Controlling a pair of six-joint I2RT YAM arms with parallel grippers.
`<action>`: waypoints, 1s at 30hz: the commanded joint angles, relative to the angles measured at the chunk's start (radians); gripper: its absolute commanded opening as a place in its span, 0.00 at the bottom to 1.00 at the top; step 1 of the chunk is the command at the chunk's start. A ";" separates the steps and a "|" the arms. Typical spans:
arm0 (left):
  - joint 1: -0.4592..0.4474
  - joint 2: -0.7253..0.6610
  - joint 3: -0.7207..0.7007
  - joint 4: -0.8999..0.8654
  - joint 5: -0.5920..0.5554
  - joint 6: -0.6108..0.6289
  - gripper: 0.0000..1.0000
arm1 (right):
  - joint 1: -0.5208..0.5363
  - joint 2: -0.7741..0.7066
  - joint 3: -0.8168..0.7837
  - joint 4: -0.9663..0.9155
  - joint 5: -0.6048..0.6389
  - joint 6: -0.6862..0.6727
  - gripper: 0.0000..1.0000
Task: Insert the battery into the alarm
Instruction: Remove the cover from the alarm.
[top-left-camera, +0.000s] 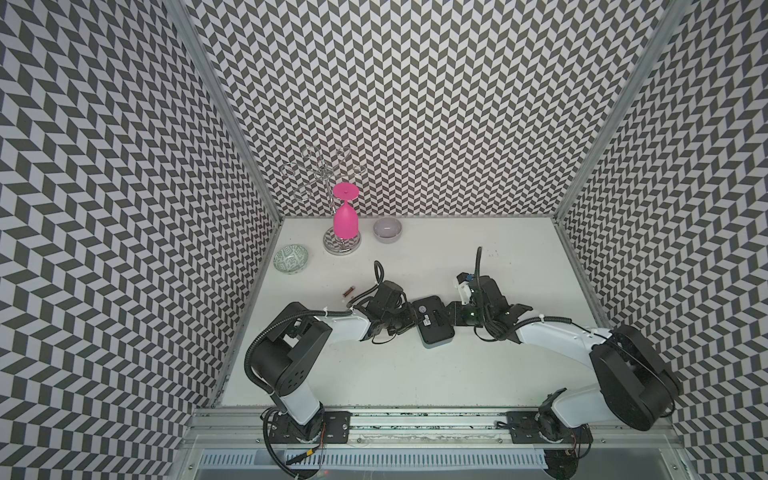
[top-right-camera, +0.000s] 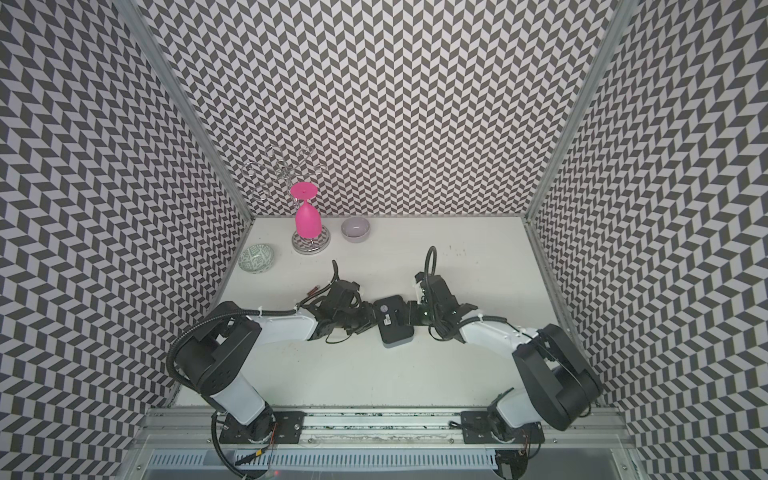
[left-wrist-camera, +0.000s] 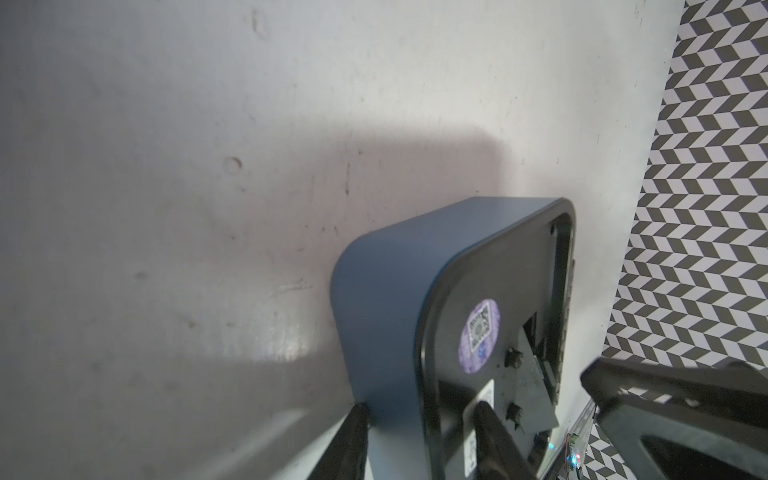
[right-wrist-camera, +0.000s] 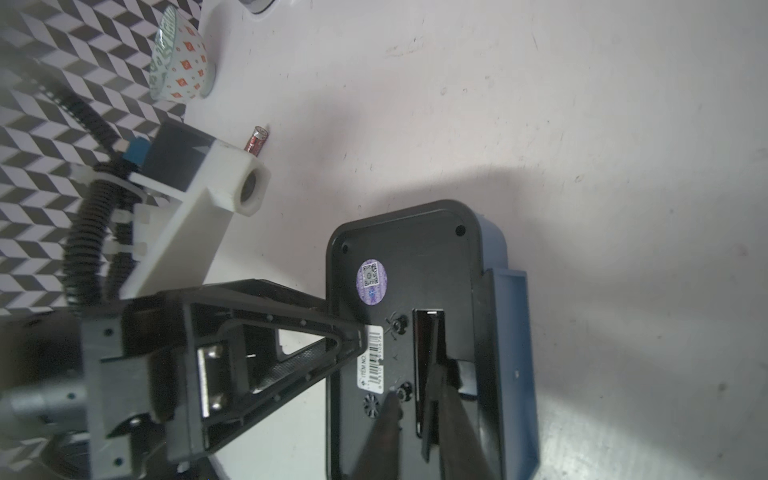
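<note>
The alarm lies face down mid-table with its black back and white label up and its blue casing at the sides. My left gripper is shut on its left edge, one finger under the casing and one on the back. My right gripper hovers over the back, its fingers a little apart. The raised black compartment lid stands between them, against one finger. The battery lies loose on the table behind my left wrist.
A patterned bowl sits at the back left by the wall. A chrome rack holding an upside-down pink glass and a grey bowl stand along the back wall. Patterned walls close three sides.
</note>
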 joint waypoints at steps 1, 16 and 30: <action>0.003 0.031 -0.012 -0.040 -0.021 0.014 0.42 | 0.006 0.026 0.033 0.018 0.017 -0.004 0.31; 0.004 0.024 -0.021 -0.034 -0.019 0.012 0.42 | 0.007 0.126 0.073 0.027 -0.020 -0.014 0.24; 0.006 0.021 -0.030 -0.027 -0.016 0.009 0.42 | 0.010 0.120 0.080 -0.030 -0.024 -0.042 0.17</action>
